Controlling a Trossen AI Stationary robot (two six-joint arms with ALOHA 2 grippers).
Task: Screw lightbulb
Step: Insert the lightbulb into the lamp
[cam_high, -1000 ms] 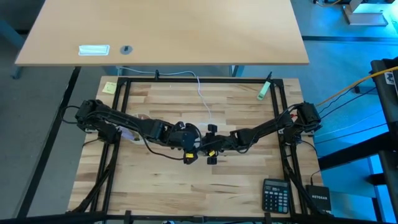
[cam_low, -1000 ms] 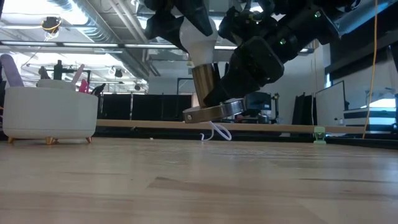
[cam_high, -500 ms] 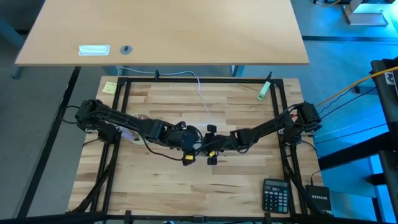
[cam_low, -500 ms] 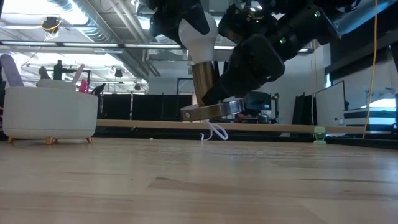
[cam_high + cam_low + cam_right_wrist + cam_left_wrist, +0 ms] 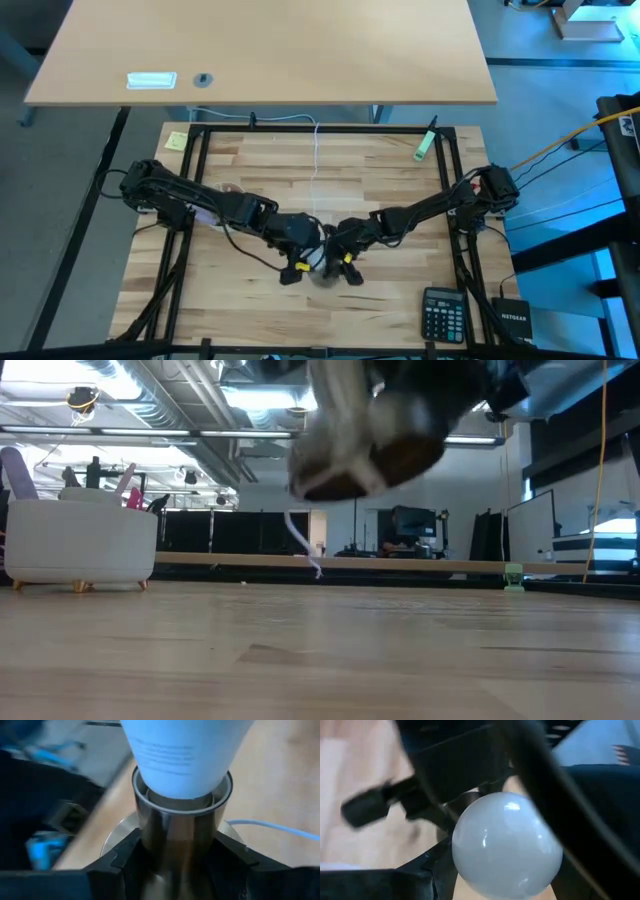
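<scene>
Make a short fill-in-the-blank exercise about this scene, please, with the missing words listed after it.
1. The small white frosted lightbulb sits with its base inside the round silvery metal ____.
2. The right gripper is clamped on the socket, while the left gripper grips the ____.
3. In the low view, bulb and socket are held ____ the wooden table, not resting on it.
4. The black calculator lies near the table's ____ corner on the right arm's side.

Missing words: socket; lightbulb; above; front

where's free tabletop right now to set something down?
Bare wood across the near edge left of the calculator, and the far strip between the yellow note and green marker, apart from the white cord. Mid-table is crowded: both grippers meet at the lightbulb and socket.
</scene>
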